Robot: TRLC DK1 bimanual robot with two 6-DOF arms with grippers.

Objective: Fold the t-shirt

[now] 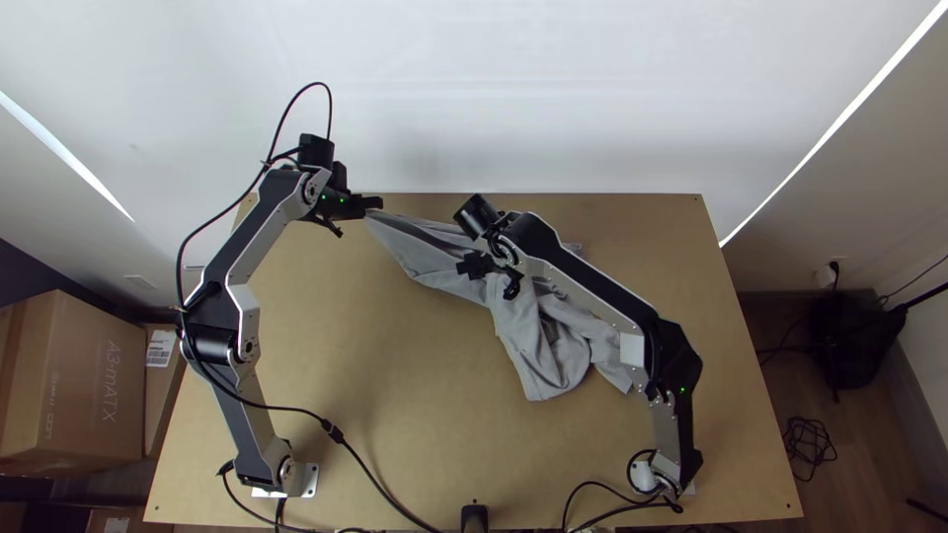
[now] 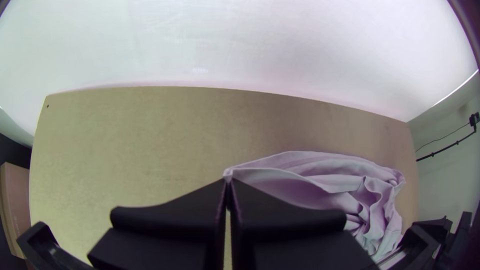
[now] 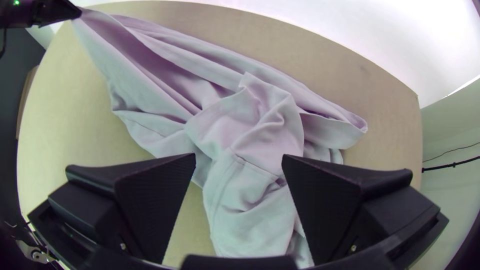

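Toward the far left of the table (image 1: 336, 336), left gripper (image 1: 374, 203) pinched the t-shirt (image 1: 538, 345); bunched bulk lay right of table centre; right gripper (image 3: 239, 156), nearer it, hung open above.

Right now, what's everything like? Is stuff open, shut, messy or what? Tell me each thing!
T-shirt: bunched up, unfolded, one end drawn out.
Left gripper: shut on that drawn-out end.
Right gripper: open, over the bunched part.
Table: partly covered.
Loose black cable: in a tangle.
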